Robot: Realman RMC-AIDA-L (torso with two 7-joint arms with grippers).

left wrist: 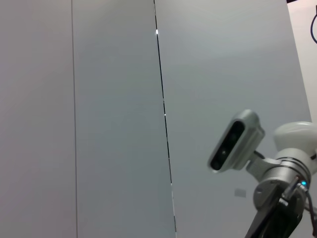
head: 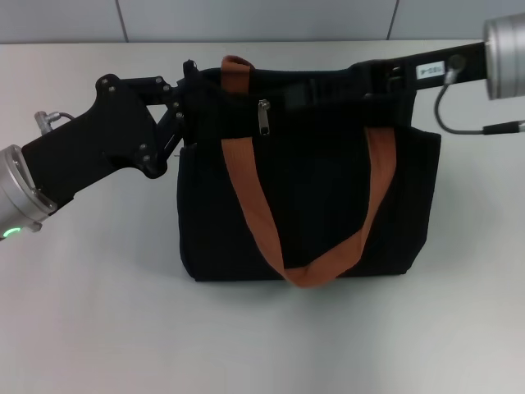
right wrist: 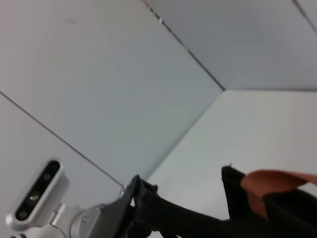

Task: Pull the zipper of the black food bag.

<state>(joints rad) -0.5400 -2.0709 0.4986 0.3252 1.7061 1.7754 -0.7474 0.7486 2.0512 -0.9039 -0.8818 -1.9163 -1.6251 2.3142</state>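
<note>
The black food bag [head: 312,205] lies in the middle of the white table with two rust-orange handles [head: 246,189]. The zipper pull [head: 264,117], a small silver-grey tab, hangs from the zip line near the bag's top left, beside the left handle. My left gripper [head: 184,105] is at the bag's top left corner, touching its edge. My right gripper [head: 361,80] reaches in from the right and lies over the bag's top edge, black against black. The right wrist view shows a bag corner [right wrist: 233,184], an orange handle [right wrist: 277,181] and the left arm [right wrist: 148,215].
The white table [head: 98,312] extends around the bag, with a grey wall behind it. A cable [head: 459,123] loops off my right arm above the bag's right corner. The left wrist view shows only wall panels and the right arm's wrist camera [left wrist: 235,141].
</note>
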